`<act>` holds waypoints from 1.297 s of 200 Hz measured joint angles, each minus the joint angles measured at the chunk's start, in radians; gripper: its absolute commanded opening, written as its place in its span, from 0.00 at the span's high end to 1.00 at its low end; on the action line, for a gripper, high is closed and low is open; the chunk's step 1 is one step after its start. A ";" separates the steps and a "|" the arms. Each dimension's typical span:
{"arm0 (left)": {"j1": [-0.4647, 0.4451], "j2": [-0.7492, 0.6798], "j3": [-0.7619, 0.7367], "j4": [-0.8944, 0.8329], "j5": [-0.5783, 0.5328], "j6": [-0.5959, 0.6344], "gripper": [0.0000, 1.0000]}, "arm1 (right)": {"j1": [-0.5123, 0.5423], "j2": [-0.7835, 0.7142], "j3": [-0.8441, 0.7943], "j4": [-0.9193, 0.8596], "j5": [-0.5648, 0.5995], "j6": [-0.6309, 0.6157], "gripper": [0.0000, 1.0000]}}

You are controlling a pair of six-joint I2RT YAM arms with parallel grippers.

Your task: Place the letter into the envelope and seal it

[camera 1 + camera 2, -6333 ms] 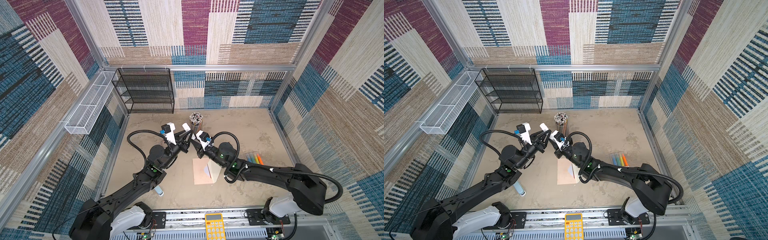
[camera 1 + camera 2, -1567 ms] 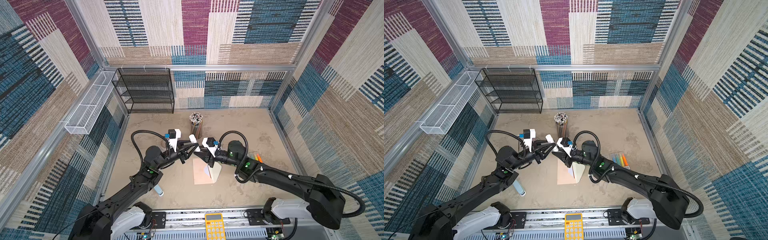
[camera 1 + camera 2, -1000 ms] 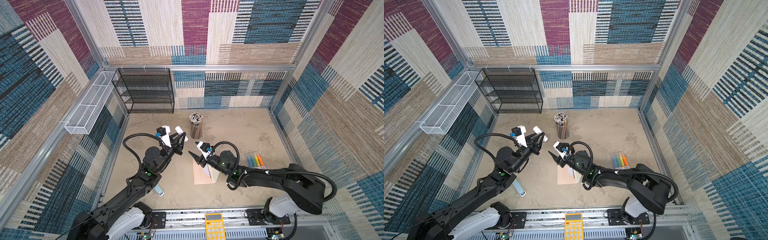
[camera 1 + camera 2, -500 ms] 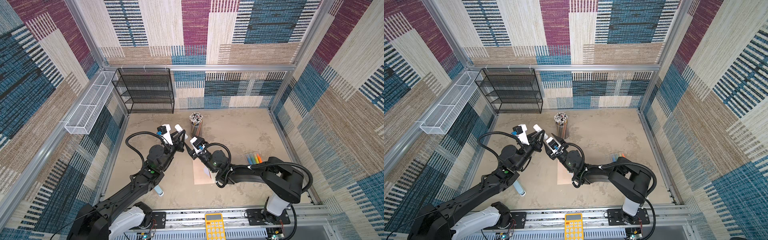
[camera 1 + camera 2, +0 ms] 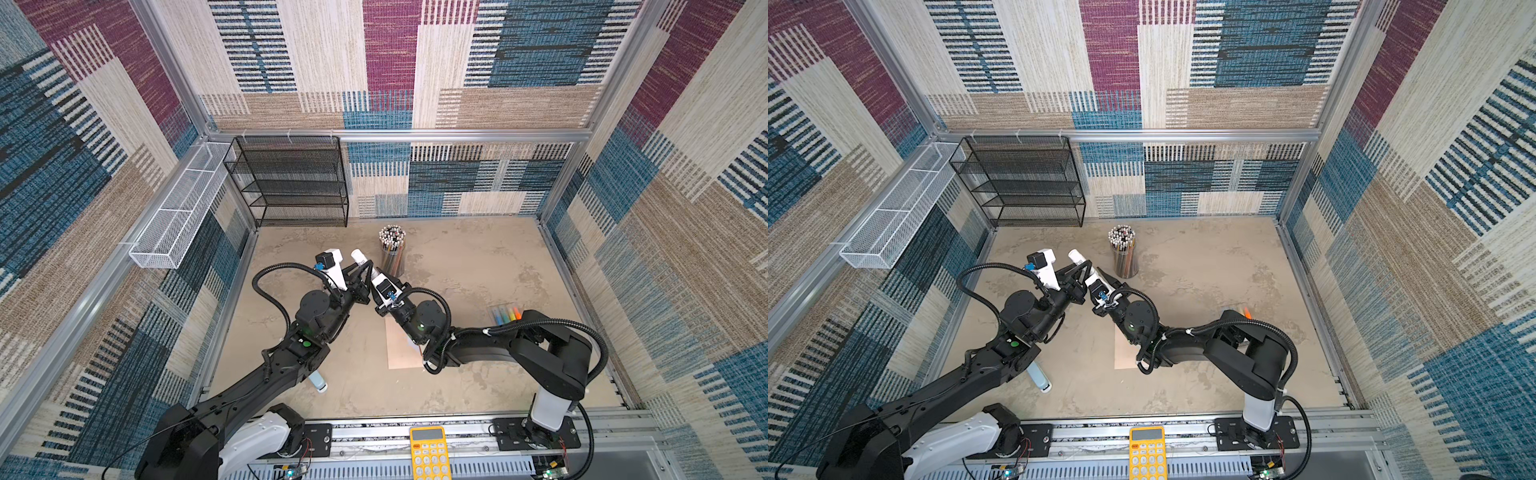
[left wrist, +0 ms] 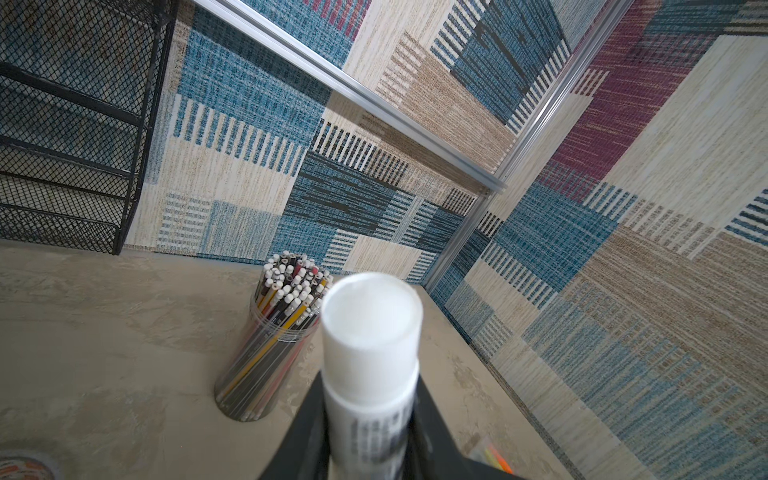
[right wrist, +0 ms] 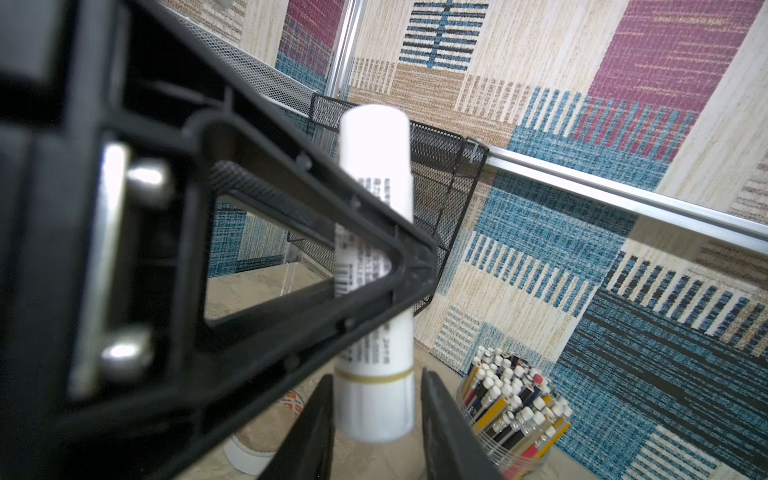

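The left gripper squeezes the glue stick, whose tip points far and left, the right gripper has its jaws on both sides of the stick's near end, though I cannot tell if they pinch it, and the envelope lies flat nearer to us, partly under the right arm.

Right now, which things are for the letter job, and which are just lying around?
For the job: envelope, glue stick, left end effector gripping it, right end effector around its end.

Just lying about: pencil cup, yellow calculator, highlighters, black mesh shelf, white wire basket.
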 measured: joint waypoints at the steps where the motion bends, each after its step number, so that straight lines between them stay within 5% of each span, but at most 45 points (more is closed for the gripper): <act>1: 0.000 0.001 0.000 0.001 0.000 0.000 1.00 | 0.000 0.000 0.000 0.000 0.001 0.000 0.65; 136: 0.004 0.005 -0.008 0.026 0.065 -0.014 1.00 | 0.005 -0.111 -0.029 -0.149 -0.024 0.009 0.86; 215: 0.127 0.013 -0.023 0.194 0.627 -0.106 1.00 | -0.069 -0.421 -0.100 -0.476 -0.419 0.214 0.88; 259: 0.143 0.040 -0.026 0.334 0.843 -0.180 1.00 | -0.130 -0.531 -0.109 -0.607 -0.678 0.304 0.86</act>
